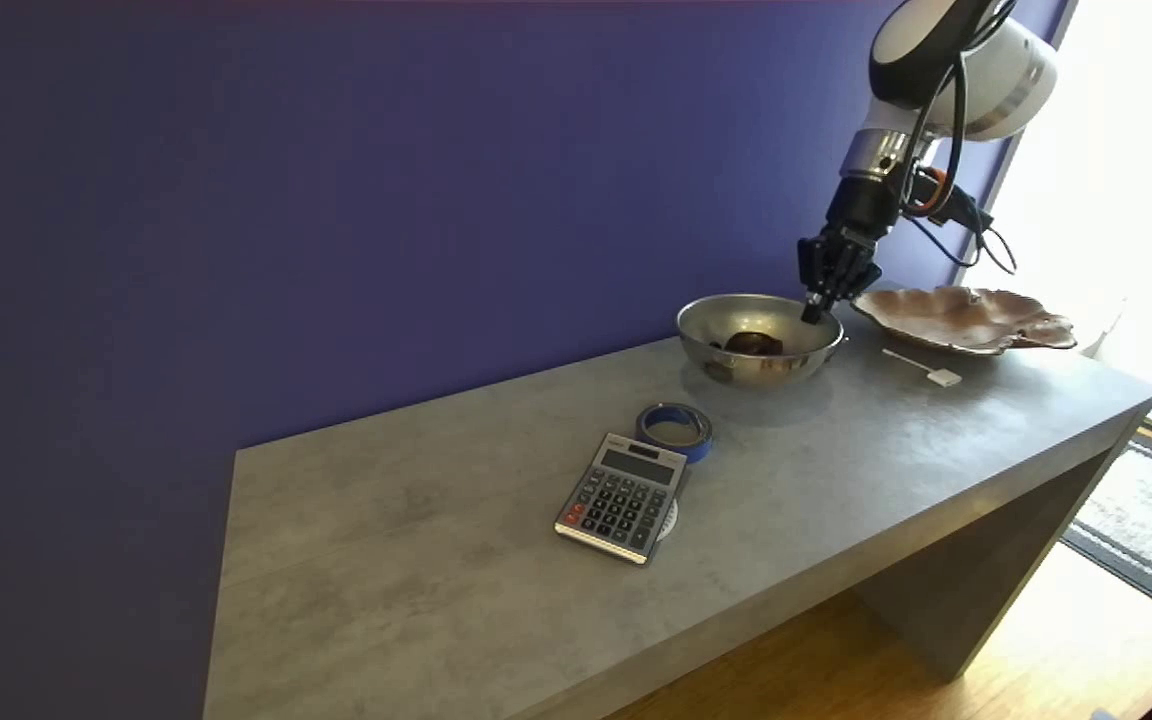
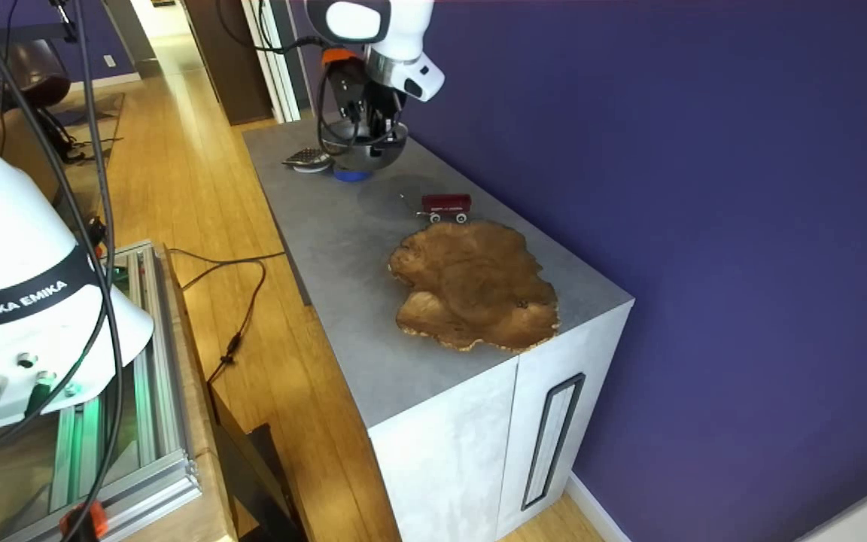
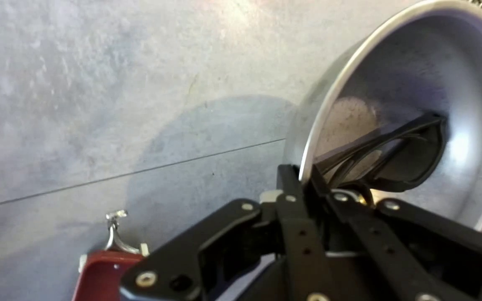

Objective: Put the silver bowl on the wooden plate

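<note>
The silver bowl (image 1: 766, 372) is above the grey counter by the purple wall. It also shows in an exterior view (image 2: 373, 156) and in the wrist view (image 3: 475, 104), where it is tilted. My gripper (image 3: 301, 173) is shut on its rim, one finger inside and one outside; the fingertips also show in an exterior view (image 1: 816, 305). The bowl's shadow lies apart from it, so it appears raised. Dark glasses (image 3: 408, 161) and other partly hidden items are inside. The wooden plate (image 1: 966, 315), bare and wavy-edged, also shows in an exterior view (image 2: 479, 278). It is out of the wrist view.
A small red wagon (image 2: 446, 205) stands between bowl and plate near the wall; it also shows in the wrist view (image 3: 107, 274). A calculator (image 1: 621, 498) and blue tape roll (image 1: 698, 450) lie beyond the bowl from the plate. A small white adapter (image 1: 944, 377) lies near the plate.
</note>
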Robot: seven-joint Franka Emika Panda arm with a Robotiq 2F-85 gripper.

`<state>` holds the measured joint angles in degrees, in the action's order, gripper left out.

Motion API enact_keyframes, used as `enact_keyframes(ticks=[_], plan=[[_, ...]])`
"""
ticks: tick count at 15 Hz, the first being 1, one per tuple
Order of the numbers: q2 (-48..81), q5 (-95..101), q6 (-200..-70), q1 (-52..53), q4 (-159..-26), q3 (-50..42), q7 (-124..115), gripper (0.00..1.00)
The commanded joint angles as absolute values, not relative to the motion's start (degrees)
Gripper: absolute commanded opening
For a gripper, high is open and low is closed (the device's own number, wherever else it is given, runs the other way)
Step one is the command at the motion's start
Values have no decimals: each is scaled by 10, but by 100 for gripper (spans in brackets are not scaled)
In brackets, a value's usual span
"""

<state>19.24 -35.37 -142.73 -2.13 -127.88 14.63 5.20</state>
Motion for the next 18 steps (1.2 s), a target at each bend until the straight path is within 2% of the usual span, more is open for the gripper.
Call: enact_keyframes(ticks=[1,4,5,9,11,15,18], plan=[[179,-393,-1455,-5,-1306,134,72,9],[155,-425,-1487,-3,-1349,137,90,9],[152,-427,-1487,-3,-1350,137,90,2],[93,-525,-1516,-24,-1435,132,113,2],[51,-626,-1542,-75,-1493,169,161,2],[-52,-806,-1567,-98,-1584,172,252,2],[-108,-814,-1591,-86,-1616,168,241,2]])
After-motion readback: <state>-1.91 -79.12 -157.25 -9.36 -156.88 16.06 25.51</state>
